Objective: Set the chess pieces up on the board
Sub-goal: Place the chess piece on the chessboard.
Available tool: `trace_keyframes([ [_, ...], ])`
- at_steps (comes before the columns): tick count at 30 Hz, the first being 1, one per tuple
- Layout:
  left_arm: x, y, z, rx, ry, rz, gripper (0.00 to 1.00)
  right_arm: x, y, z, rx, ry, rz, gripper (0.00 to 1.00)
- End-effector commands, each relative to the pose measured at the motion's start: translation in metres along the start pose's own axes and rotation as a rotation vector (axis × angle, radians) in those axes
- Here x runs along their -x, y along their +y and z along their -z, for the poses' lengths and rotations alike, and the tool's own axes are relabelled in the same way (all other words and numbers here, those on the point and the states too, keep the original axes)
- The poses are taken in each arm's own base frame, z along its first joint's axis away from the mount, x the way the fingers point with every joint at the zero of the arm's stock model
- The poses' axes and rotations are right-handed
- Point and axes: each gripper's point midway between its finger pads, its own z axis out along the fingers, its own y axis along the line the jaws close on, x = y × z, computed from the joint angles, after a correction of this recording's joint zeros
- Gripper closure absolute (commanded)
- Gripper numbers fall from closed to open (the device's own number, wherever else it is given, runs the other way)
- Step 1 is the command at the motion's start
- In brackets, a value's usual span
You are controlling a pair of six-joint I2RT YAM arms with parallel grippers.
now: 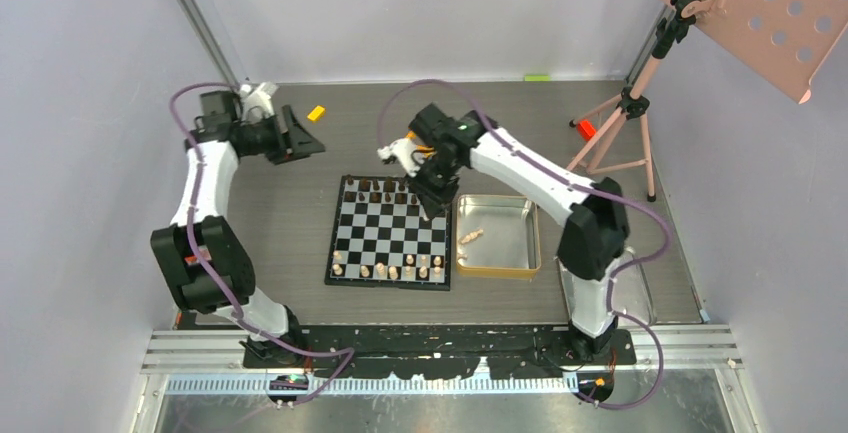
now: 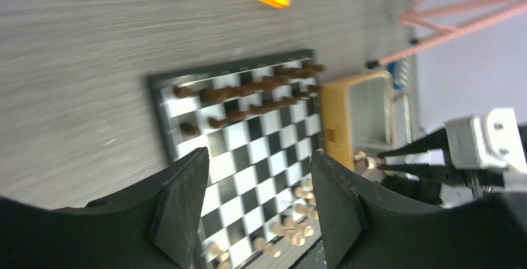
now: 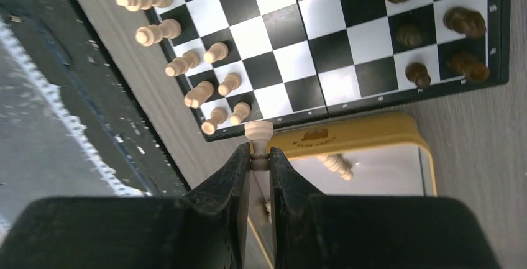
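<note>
Chessboard (image 1: pixel 388 233) lies flat mid-table, with the gold tin (image 1: pixel 497 272) just beside its right edge. Dark pieces (image 1: pixel 385 191) fill the two far rows, some leaning. Pale pieces (image 1: pixel 392 272) stand along the near rows with gaps between them. A few loose pale pieces (image 1: pixel 471 241) lie on their sides inside the tin. Right gripper (image 3: pixel 260 157) is clamped on one pale chess piece (image 3: pixel 258 131), whose flared end sticks out past the fingertips. It hangs over the board's right edge next to the tin. Left gripper (image 2: pixel 255 200) has its jaws spread wide with nothing between them. It sits well apart from the board at the far left of the table, near an orange block (image 1: pixel 317 113). A pink tripod (image 1: pixel 620 128) stands at the far right.
</note>
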Motion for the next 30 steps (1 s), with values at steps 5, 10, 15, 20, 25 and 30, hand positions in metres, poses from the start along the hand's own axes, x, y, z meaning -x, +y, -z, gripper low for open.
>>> trace_keyframes([
  [5, -0.020, 0.063, 0.091, 0.358, -0.032, -0.070, 0.31, 0.018, 0.015, -0.034, -0.160, 0.247, 0.282, 0.98],
  [10, -0.024, 0.081, 0.123, 0.484, -0.070, -0.103, 0.25, 0.021, 0.020, -0.059, -0.151, 0.348, 0.343, 0.96],
  [15, -0.021, 0.093, 0.150, 0.563, -0.111, -0.114, 0.21, 0.023, 0.029, -0.077, -0.154, 0.412, 0.416, 0.94],
  [20, -0.021, 0.095, 0.158, 0.565, -0.121, -0.111, 0.20, 0.017, 0.034, -0.087, -0.177, 0.473, 0.488, 0.94],
  [25, -0.024, 0.094, 0.157, 0.553, -0.111, -0.114, 0.20, 0.014, 0.040, -0.094, -0.175, 0.497, 0.517, 0.94],
  [30, -0.027, 0.094, 0.155, 0.541, -0.104, -0.117, 0.20, 0.013, 0.046, -0.101, -0.167, 0.504, 0.530, 0.94],
])
